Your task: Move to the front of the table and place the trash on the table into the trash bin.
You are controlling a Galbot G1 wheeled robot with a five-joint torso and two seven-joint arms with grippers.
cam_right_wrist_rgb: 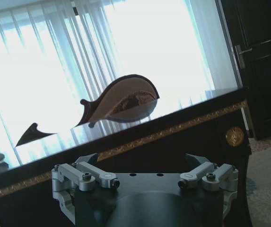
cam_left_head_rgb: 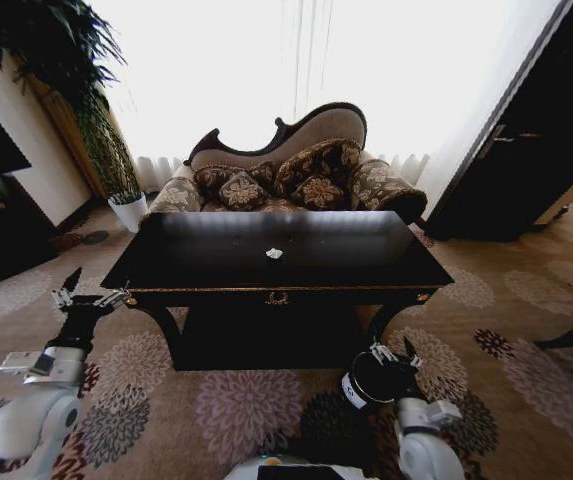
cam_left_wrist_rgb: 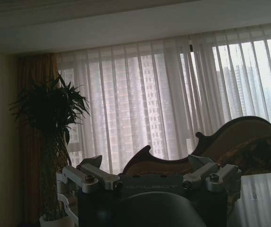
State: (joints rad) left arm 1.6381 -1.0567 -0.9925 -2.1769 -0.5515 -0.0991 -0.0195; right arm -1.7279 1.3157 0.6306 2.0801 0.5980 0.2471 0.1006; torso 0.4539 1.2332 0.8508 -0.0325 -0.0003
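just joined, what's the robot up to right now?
It stands in front of the table, facing a sofa and curtained window. Nothing is being handled. The left pincer is open, low near the table's left front corner. The right pincer is also open, low by the right front leg, just above the black trash bin on the carpet. One white paper wad lies mid-table, untouched.

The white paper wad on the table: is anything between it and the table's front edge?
No. In the head view, only bare glossy tabletop lies between the white paper wad and the front edge of the table.
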